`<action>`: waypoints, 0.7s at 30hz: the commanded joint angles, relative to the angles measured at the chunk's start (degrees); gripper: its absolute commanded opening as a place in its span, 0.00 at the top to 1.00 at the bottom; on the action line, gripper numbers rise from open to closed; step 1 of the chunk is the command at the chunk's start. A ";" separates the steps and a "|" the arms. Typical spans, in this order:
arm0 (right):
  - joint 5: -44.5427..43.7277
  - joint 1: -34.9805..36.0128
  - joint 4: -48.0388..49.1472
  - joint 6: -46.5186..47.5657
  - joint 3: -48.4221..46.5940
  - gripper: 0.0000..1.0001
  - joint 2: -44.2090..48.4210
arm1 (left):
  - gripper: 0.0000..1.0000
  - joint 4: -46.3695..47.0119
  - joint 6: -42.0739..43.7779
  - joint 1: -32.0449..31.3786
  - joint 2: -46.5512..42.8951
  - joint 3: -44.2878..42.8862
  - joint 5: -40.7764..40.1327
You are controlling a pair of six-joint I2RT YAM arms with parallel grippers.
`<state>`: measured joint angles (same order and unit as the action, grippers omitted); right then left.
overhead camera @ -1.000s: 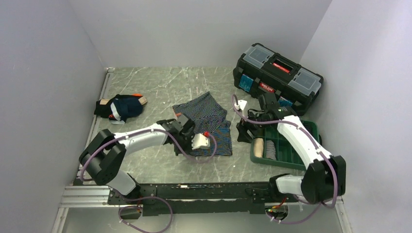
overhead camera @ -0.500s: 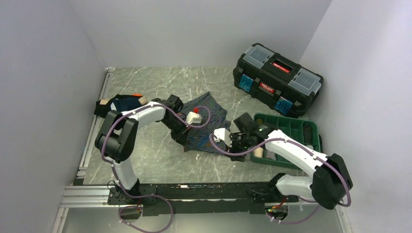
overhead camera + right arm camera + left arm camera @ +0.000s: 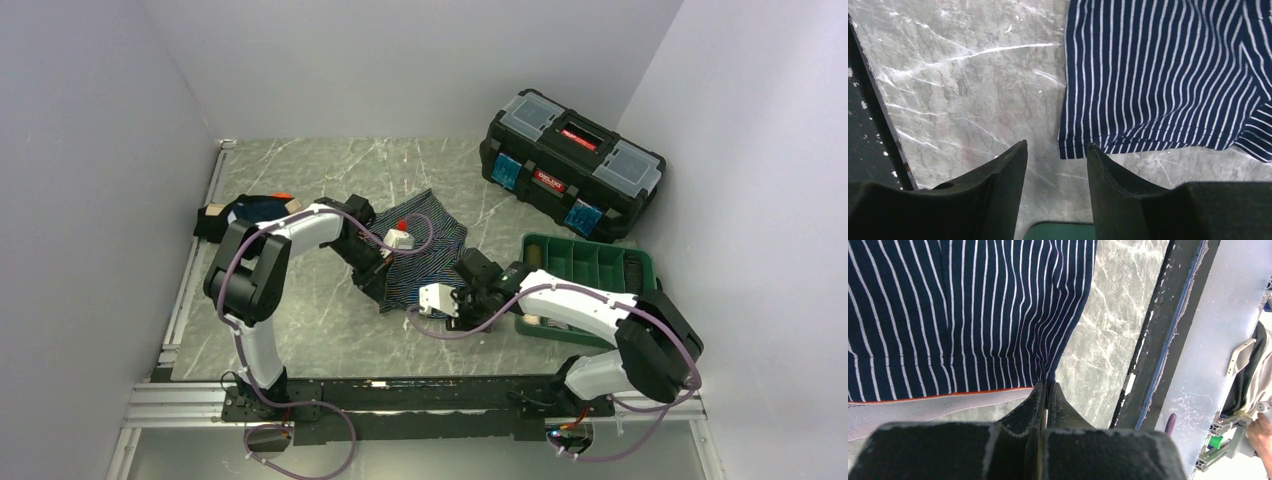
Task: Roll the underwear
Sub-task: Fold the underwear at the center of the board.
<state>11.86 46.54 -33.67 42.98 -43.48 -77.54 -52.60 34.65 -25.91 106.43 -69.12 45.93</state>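
Clamps the left claw tight on the edge of the navy cloth underwear with thin white stripes, black fingers pressed flat together, a small pucker of striped fabric caught at their tips. Just left of that pinch, a thin orange line along the hem with a pale grey band beneath it. Past the cloth edge, bare grey marbled surface, then a dark rail running alongside. Keeps the right claw released, two black fingers parted above the surface with nothing gripped between them. Right at the mouth of that gap, the near corner of the same striped garment, flat on the stone; impossible to tell whether touching the right-hand fingertip. Seen from above, the striped underwear spread near the middle of the surface, pinched at its left side by the left claw and met at its near right corner by the right one. Well off to the left, close to the wall, a small heap of dark cloth garments with orange and tan bits. To the right, a green plastic compartment tray, partly covered by the right arm. Behind it, near the right wall, a black plastic toolbox with a red latch, lid down.
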 commanded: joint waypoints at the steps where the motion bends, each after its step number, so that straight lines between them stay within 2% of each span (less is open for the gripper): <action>1: -4.00 1.74 2.48 1.12 1.48 0.51 -0.71 | 1.00 -2.07 -0.07 0.52 0.86 -2.12 3.55; 14: -7.10 2.84 5.07 1.22 2.44 0.66 -3.83 | 1.00 -2.21 0.44 0.77 0.71 -1.19 2.39; 21: -7.46 2.85 4.78 1.32 2.96 0.80 -5.19 | 1.00 -3.13 1.30 0.93 -0.14 -0.57 2.40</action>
<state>5.72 49.19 -29.76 43.72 -41.17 -81.78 -54.08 34.70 -25.30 107.53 -69.47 46.68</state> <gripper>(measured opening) 0.241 0.019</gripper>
